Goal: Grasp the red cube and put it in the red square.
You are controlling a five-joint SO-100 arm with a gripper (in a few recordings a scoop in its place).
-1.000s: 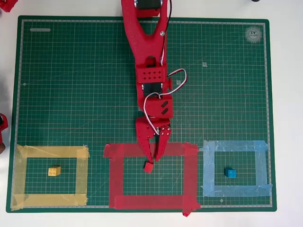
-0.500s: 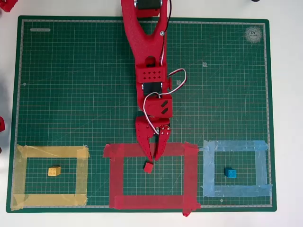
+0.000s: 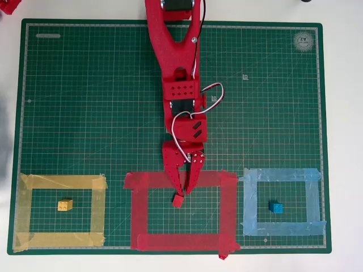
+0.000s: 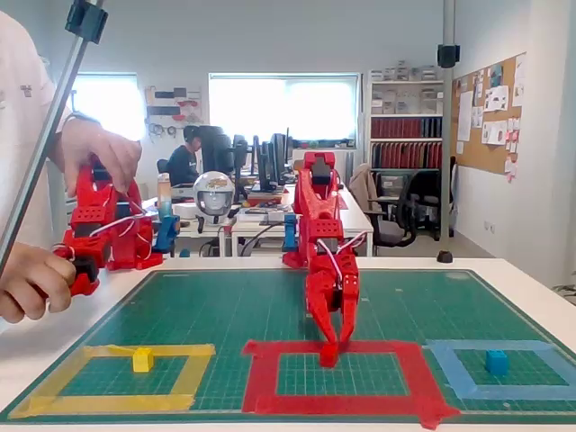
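The red cube [image 3: 177,200] lies just inside the far strip of the red square [image 3: 228,209], turned slightly askew; in the fixed view the red cube [image 4: 328,355] is low at the mat, inside the red square [image 4: 263,373]. My red gripper [image 3: 183,191] reaches down from the top of the overhead view. Its fingers converge onto the cube's upper end, with only a narrow gap higher up. In the fixed view the gripper [image 4: 333,346] slants down onto the cube.
A yellow cube [image 3: 64,205] sits in a yellow tape frame [image 3: 97,209] on the left. A blue cube [image 3: 276,207] sits in a light-blue frame [image 3: 248,204] on the right. All lie on a green cutting mat [image 3: 85,102] on a white table.
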